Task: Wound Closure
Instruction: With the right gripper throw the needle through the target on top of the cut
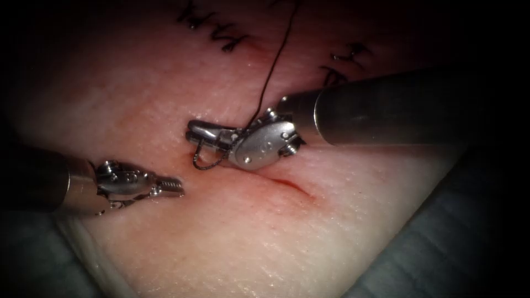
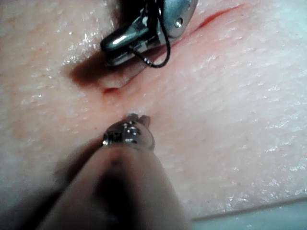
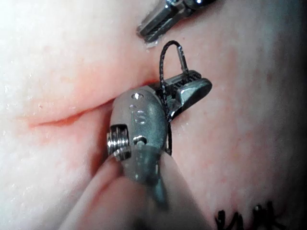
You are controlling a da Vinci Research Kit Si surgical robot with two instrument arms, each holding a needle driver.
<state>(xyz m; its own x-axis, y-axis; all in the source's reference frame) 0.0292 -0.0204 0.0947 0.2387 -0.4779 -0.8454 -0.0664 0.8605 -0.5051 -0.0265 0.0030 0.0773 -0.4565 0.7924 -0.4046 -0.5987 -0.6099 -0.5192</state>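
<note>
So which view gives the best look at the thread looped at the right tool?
The right wrist view: the thread arches over the right tool, whose jaws are shut on it, seen close up. The endoscope view shows the same loop smaller, hanging below that tool and trailing away across the tissue. The left wrist view shows it partly.

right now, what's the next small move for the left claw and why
Probably ease the left claw toward the thread curl hanging off the right claw. The left claw holds nothing and sits off the left end of the cut; thread wraps the right claw. I cannot make out the needle.
</note>
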